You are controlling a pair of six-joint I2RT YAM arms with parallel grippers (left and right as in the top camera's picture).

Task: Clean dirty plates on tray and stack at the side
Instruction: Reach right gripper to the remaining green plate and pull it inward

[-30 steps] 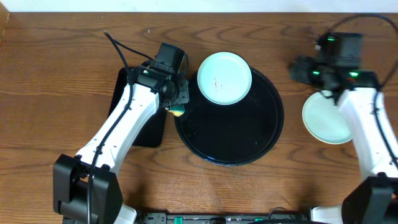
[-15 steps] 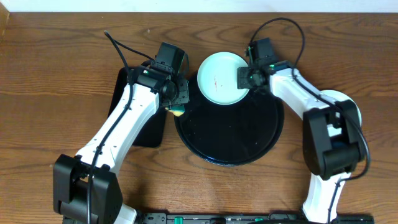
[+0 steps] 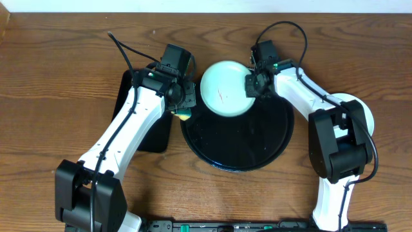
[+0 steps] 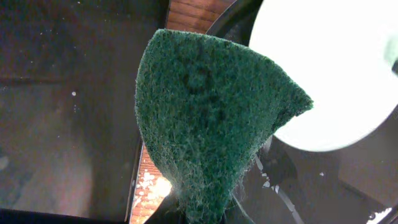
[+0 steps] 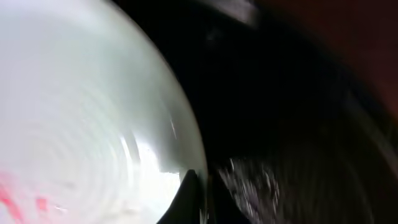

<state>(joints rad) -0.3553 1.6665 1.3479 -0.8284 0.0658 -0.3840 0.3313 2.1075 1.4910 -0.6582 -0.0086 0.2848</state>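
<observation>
Here, right claw [image 3: 248, 85] tight on rim of mint plate [image 3: 221, 96].

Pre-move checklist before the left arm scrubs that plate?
1. Green scouring pad in left gripper: ok.
2. Right gripper shut on mint plate rim: ok; firmness cannot tell.
3. Red smear exposed: ok.
4. Mint plate fully inside round black tray: not ok, it overhangs the far rim.
5. Pale plate at the side free for stacking: cannot tell, right arm covers it.
</observation>
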